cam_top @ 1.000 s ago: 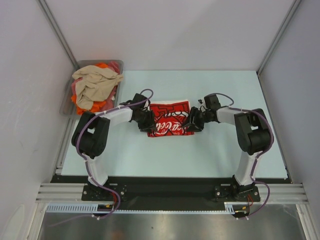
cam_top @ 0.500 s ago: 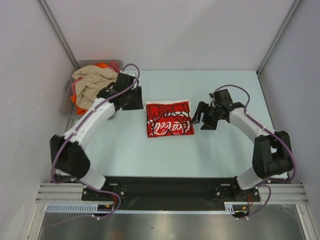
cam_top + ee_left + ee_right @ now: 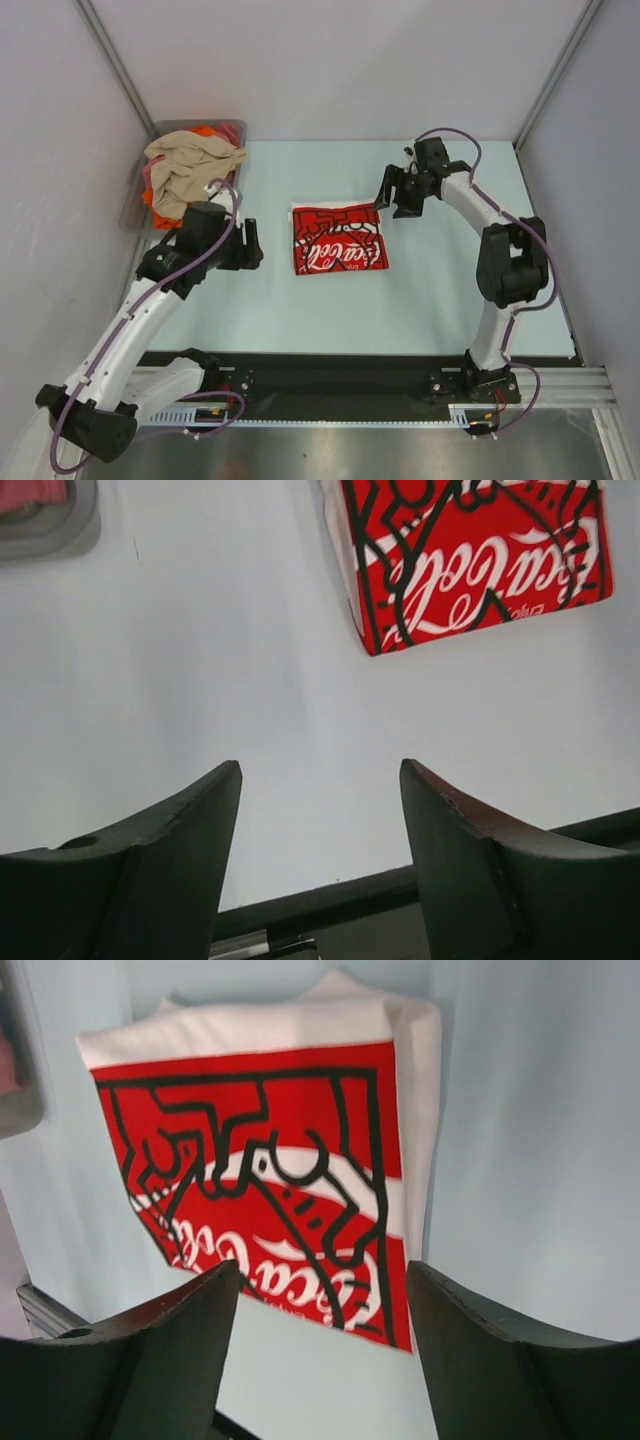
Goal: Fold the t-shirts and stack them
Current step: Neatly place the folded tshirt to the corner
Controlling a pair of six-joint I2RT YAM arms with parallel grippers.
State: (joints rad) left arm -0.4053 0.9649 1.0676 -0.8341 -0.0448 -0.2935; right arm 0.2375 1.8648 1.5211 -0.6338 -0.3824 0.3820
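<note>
A folded white cloth t-shirt with a large red Coca-Cola print (image 3: 338, 238) lies flat mid-way across the pale blue counter (image 3: 450, 290), touched by neither arm. The left claw (image 3: 252, 245), just left of it, and the right claw (image 3: 393, 205), by its far right corner, both stand apart and empty. The grey rectangular tray (image 3: 172, 126) at far left holds crumpled beige, orange and pink t-shirts (image 3: 185, 165).

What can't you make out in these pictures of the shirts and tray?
- Top view: how many shirts lie in the tray; the beige shirt covers them.
- Left wrist view: the Coca-Cola shirt runs off the top edge.
- Left wrist view: only a tray corner shows, top left.
</note>
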